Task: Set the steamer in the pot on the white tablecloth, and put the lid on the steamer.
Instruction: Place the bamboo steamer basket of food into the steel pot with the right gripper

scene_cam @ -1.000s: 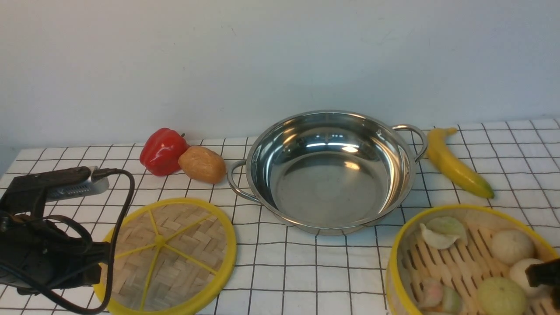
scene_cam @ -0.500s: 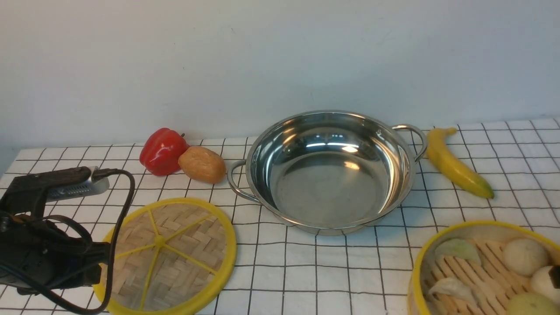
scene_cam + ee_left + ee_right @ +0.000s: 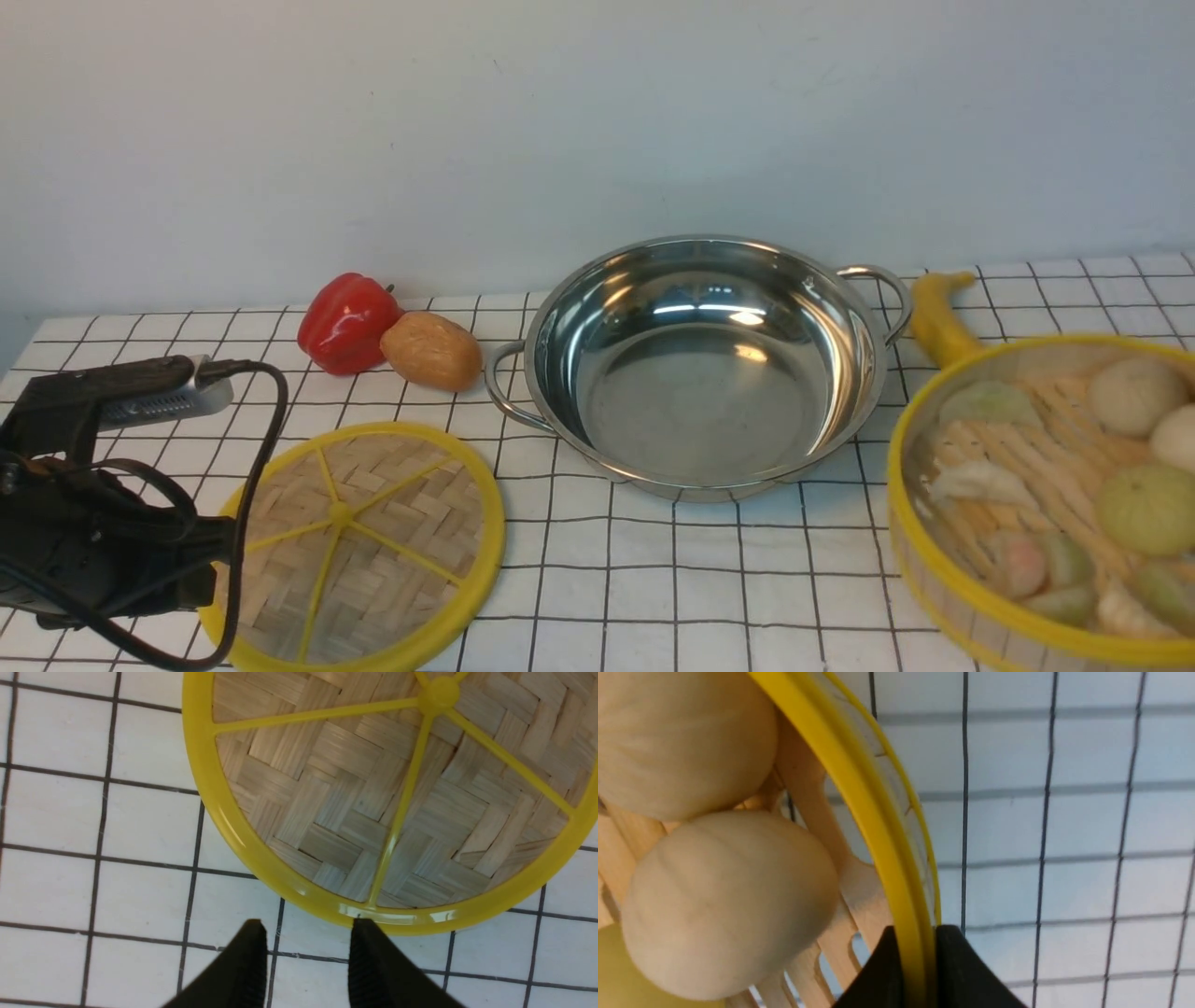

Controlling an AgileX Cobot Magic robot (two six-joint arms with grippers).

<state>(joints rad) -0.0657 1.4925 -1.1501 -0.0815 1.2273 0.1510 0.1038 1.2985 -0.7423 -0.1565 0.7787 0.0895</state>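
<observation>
The steamer (image 3: 1046, 504), a yellow-rimmed bamboo basket with buns and dumplings in it, hangs tilted above the white tablecloth (image 3: 653, 579), right of the pot (image 3: 700, 364). My right gripper (image 3: 915, 947) is shut on the steamer's yellow rim (image 3: 859, 788), one finger inside and one outside; it is outside the front view. The steel pot stands empty mid-table. The lid (image 3: 359, 546) lies flat at the front left. My left gripper (image 3: 308, 933) is open just beside the lid's rim (image 3: 280, 882), with only cloth between its fingers.
A red pepper (image 3: 347, 322) and a potato (image 3: 431, 350) lie left of the pot. A banana (image 3: 938, 313) behind the pot's right handle is mostly covered by the raised steamer. My left arm (image 3: 93, 551) and its cable fill the front left corner.
The steamer first slid toward the front right edge, then rose and tilted, now covering most of the banana. The left arm, lid and pot have not moved.
</observation>
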